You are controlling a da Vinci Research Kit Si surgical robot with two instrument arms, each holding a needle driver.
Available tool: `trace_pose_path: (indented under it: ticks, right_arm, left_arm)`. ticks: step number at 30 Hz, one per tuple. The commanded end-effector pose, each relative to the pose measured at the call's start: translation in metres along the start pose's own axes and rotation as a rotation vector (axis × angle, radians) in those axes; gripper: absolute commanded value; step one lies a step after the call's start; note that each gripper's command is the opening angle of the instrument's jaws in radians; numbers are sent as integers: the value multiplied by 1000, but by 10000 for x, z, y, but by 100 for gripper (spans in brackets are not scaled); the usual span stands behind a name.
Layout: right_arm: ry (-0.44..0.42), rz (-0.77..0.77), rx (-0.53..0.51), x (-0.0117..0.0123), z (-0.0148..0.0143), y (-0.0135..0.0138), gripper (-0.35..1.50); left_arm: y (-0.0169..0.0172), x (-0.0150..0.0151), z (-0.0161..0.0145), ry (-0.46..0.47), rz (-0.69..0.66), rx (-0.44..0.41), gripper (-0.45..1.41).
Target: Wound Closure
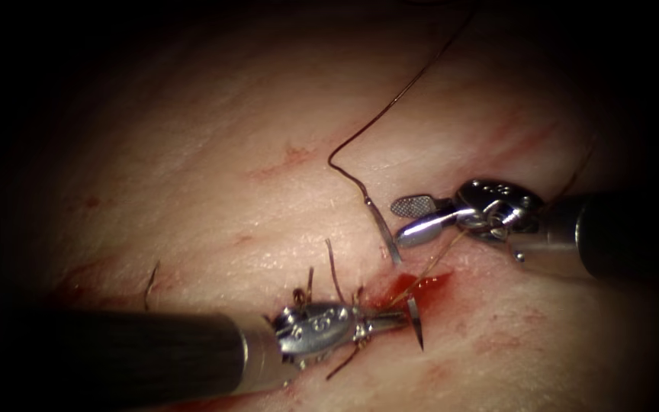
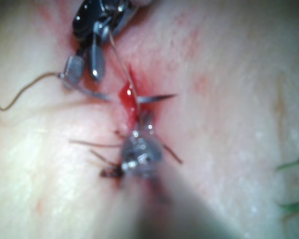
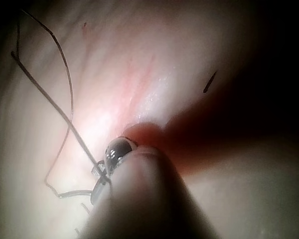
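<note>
The curved needle (image 1: pixel 384 229) is in the tissue (image 1: pixel 215 191). Its tail part stands out on the far left side of the cut (image 1: pixel 430 285), its middle is buried, and its point comes out on the near side. My left tool (image 1: pixel 401 320) is beside that emerged part, not gripping it; a gap shows in the left wrist view, between the tool (image 2: pixel 144 119) and the needle (image 2: pixel 157 98). My right tool (image 1: pixel 404 217) hovers open beside the needle's tail and holds nothing. Thread (image 1: pixel 390 103) runs from the tail, loops and rises away.
Red fluid (image 1: pixel 419 291) pools in the open part of the cut. Earlier knots with cut ends of thread (image 1: pixel 306 288) sit left of it, above my left tool's wrist. A second strand (image 1: pixel 440 259) runs from the cut toward the right tool's wrist (image 3: pixel 117 152).
</note>
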Motion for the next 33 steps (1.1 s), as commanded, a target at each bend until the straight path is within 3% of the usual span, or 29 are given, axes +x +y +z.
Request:
trace_pose_path:
  ticks: [1, 7, 13, 27, 33]
  right_arm:
    - [-26, 4, 19, 0, 16, -10, 133]
    - [-48, 0, 53, 28, 33, -30, 131]
    - [-62, -7, 6, 49, 39, -19, 131]
    - [-153, -35, -51, 44, 43, -11, 131]
    - [-149, -33, -60, 48, 50, -10, 111]
  left_arm:
    - [2, -6, 8, -1, -2, -2, 5]
    - [2, -6, 8, -1, -2, -2, 5]
    - [4, -7, 8, -1, -2, -2, 5]
    - [5, -6, 8, -1, -3, -2, 5]
    - [6, -6, 7, -1, -3, -3, 5]
